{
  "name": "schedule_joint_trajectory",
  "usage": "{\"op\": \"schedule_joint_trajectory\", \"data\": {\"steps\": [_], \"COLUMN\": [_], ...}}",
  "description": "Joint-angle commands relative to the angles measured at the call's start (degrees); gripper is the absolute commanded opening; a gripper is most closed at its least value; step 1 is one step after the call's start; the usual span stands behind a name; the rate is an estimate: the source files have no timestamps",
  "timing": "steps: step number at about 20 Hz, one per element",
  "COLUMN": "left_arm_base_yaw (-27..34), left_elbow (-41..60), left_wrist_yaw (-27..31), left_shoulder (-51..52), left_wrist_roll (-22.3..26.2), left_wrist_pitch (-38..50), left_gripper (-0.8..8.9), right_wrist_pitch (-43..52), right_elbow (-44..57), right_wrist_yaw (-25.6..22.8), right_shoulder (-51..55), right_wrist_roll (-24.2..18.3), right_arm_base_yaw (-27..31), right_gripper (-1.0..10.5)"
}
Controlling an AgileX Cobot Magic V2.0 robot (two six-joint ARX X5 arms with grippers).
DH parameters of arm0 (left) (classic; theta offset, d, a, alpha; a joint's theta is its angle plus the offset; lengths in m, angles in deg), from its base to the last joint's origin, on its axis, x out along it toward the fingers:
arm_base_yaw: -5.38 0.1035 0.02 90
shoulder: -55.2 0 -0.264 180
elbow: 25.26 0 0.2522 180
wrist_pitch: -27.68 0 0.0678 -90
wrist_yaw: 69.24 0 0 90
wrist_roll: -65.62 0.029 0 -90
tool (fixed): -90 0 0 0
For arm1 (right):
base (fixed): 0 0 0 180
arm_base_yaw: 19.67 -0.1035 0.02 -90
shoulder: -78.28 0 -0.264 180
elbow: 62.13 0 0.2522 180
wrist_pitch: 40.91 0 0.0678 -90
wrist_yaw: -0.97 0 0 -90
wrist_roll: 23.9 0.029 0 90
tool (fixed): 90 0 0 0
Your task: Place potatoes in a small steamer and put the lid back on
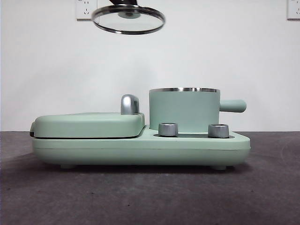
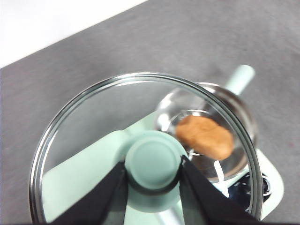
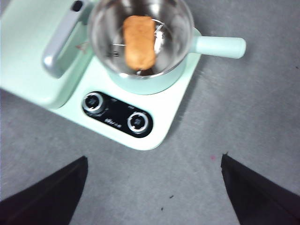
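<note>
The orange-brown potato (image 3: 139, 42) lies inside the mint-green steamer (image 1: 183, 108), whose steel rim is uncovered; it also shows through the glass in the left wrist view (image 2: 205, 136). My left gripper (image 2: 153, 174) is shut on the mint-green knob of the glass lid (image 1: 128, 19) and holds it high in the air, up and to the left of the steamer in the front view. My right gripper (image 3: 152, 187) is open and empty, above the table in front of the appliance's control knobs. The front view does not show the potato.
The steamer stands on a mint-green appliance base (image 1: 140, 149) with two chrome knobs (image 1: 168, 129) and a flat griddle cover (image 1: 89, 124) with a chrome handle (image 1: 130, 104) beside it. The steamer's side handle (image 1: 233, 105) sticks out to the right. Grey tabletop surrounds the appliance.
</note>
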Motion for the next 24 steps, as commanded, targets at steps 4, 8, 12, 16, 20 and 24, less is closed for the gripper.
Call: {"op": "schedule_joint_trajectory", "data": {"steps": [4, 8, 12, 16, 20, 24], "left_arm_base_yaw": [-4.50, -7.06, -8.63, -9.57, -9.70, -9.49], "left_elbow": [-2.23, -2.23, -2.23, -2.23, -2.23, -2.23], "left_wrist_yaw": [-0.24, -0.24, -0.24, -0.24, -0.24, -0.17], "left_shoulder": [-5.95, -9.73, -12.00, -14.91, -16.98, -17.09], "left_wrist_roll": [0.59, 0.76, 0.79, 0.42, -1.16, -1.29], "left_wrist_pitch": [3.76, 7.50, 10.80, 12.68, 13.14, 13.86], "left_gripper": [0.14, 0.14, 0.14, 0.14, 0.14, 0.14], "right_wrist_pitch": [12.52, 19.19, 19.85, 20.22, 20.94, 20.96], "right_elbow": [22.49, 35.34, 41.35, 42.34, 42.34, 42.34], "right_wrist_yaw": [0.13, 0.13, 0.15, 0.20, 0.44, 0.61], "right_shoulder": [20.37, 31.67, 37.05, 37.79, 37.79, 37.79], "right_wrist_roll": [5.33, 9.62, 11.65, 11.63, 11.58, 11.58], "right_arm_base_yaw": [-4.24, -6.21, -6.38, -6.43, -6.43, -6.43], "right_gripper": [4.4, 4.4, 4.4, 4.4, 4.4, 4.4]}}
